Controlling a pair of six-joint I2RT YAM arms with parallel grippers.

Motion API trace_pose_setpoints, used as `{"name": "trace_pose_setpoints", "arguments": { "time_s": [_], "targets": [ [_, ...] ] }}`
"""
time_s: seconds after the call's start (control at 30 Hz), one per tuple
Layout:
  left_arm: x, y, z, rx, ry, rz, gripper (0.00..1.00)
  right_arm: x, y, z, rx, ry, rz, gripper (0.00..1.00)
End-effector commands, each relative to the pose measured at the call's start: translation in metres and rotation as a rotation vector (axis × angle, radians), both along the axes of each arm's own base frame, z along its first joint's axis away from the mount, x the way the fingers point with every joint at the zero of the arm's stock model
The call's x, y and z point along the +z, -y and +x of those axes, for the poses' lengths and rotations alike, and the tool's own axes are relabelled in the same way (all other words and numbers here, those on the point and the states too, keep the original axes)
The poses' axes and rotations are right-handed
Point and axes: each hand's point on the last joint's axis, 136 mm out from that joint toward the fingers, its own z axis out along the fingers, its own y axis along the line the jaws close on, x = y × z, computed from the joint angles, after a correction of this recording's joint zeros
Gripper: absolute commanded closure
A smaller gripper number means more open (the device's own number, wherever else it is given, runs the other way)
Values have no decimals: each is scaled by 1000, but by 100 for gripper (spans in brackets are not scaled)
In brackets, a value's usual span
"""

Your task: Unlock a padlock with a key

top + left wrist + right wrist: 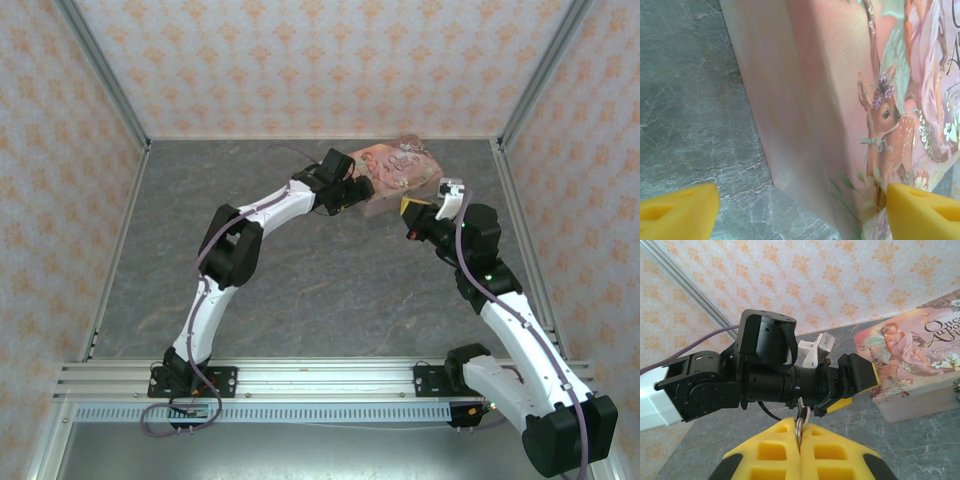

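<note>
Grey walled table [330, 290], left gripper [800, 212] apart astride pink box [805, 100] corner, right gripper [800, 437] clamped on key [801, 415]

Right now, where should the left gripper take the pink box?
Probably its left end, from the left: the pink box lies flat, and the open left gripper straddles that edge, one finger beside the plain wall, one over the illustrated lid.
</note>
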Motion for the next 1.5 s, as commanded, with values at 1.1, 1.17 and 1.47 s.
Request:
{"name": "trace_pose_setpoints", "arguments": {
  "time_s": [1.1,1.17,1.47],
  "targets": [
    [49,-174,-81,36,195,153,7,-72,-47,59,131,-246,258,100],
    [60,-165,-87,-17,263,119,7,-84,-49,66,125,-270,257,100],
    [57,-96,-146,-363,411,69,9,-117,-55,89,126,-321,212,100]
  ]
}}
